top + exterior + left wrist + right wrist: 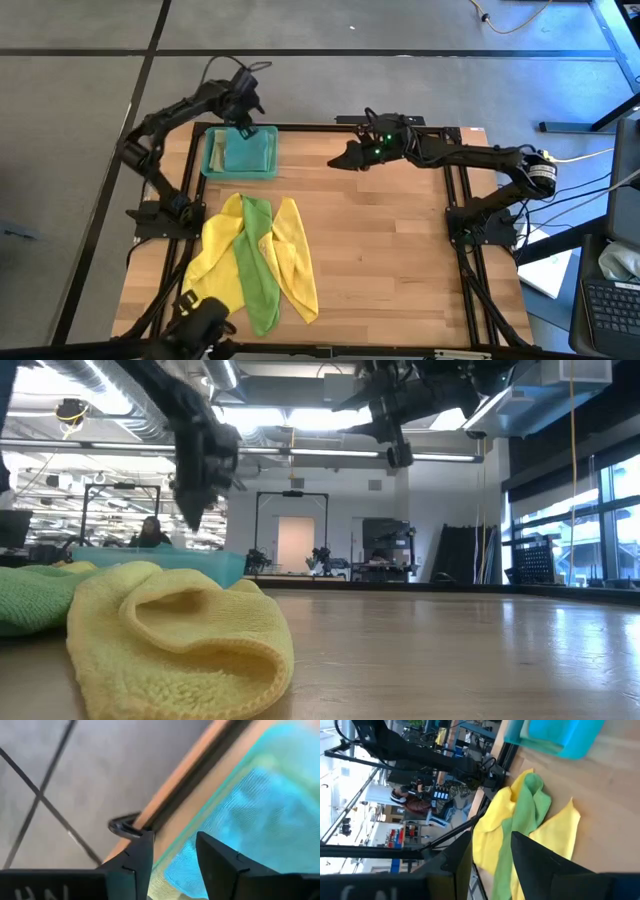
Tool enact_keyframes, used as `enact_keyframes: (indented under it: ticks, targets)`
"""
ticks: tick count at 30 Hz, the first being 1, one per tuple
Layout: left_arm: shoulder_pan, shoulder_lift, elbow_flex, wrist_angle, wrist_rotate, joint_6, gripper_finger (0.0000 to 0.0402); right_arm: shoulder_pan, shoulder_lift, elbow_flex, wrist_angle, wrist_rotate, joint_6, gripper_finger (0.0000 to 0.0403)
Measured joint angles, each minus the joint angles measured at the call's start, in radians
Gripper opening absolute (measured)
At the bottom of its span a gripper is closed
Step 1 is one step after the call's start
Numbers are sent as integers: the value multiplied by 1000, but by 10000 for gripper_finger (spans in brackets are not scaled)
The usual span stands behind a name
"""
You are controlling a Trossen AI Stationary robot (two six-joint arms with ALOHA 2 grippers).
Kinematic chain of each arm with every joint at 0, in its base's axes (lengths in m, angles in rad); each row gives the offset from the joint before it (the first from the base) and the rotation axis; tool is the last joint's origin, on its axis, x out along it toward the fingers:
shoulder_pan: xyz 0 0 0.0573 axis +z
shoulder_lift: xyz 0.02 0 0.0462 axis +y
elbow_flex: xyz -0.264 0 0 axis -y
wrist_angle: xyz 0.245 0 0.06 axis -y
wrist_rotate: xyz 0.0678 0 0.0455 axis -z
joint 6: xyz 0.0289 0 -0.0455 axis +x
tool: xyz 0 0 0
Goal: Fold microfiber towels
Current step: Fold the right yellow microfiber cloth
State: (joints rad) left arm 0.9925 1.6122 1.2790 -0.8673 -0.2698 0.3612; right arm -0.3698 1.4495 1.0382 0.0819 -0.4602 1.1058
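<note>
On the tabletop, toward 7 o'clock in the high view, three microfiber towels lay unfolded in an overlapping heap: a yellow towel on the outer side, a bright green towel draped down the middle, and a second yellow towel beside it nearer the centre. All three were rumpled and strung out, none squared or creased; in the low view the nearest yellow one bulged in a loose roll. At 11 o'clock stood a translucent teal tray holding a teal towel laid flat on top, with a paler olive-green towel showing at its edge beneath; these two appeared to be finished and stowed. Judged from this lay, two of five towels were done and three remained to be folded. Left gripper: poised over the tray's far rim, fingers parted with a clear gap and nothing between them, the teal cloth lying below rather than in their grasp. Right gripper: hovering at 12 o'clock above bare wood, well apart from the heap, fingers partly open and empty, its wrist view looking across at the three loose towels.
</note>
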Motion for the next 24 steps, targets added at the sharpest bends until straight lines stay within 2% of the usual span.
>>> enact_keyframes:
  ticks: [4,6,8,11,13,16,20,24]
  targets:
    - [-48,-122,18,-31,3,-65,125,-27,0,0,5,-33,-47,138]
    - [-79,-185,25,-64,48,-130,121,-37,0,0,5,-62,-92,138]
    - [-117,-247,25,-82,178,-194,117,-47,0,0,5,-99,-142,138]
    - [-199,-318,26,-101,431,-265,111,-53,0,0,4,-158,-213,138]
    - [-274,-333,27,-129,499,-308,110,-53,0,0,2,-189,-270,138]
    - [-391,-332,25,-232,479,-365,111,-45,0,0,-5,-231,-349,138]
    - [-525,-334,25,-310,398,-481,108,-15,41,1,-62,-254,-360,138]
    - [-630,-428,25,-329,282,-598,104,38,123,37,-92,-300,-411,138]
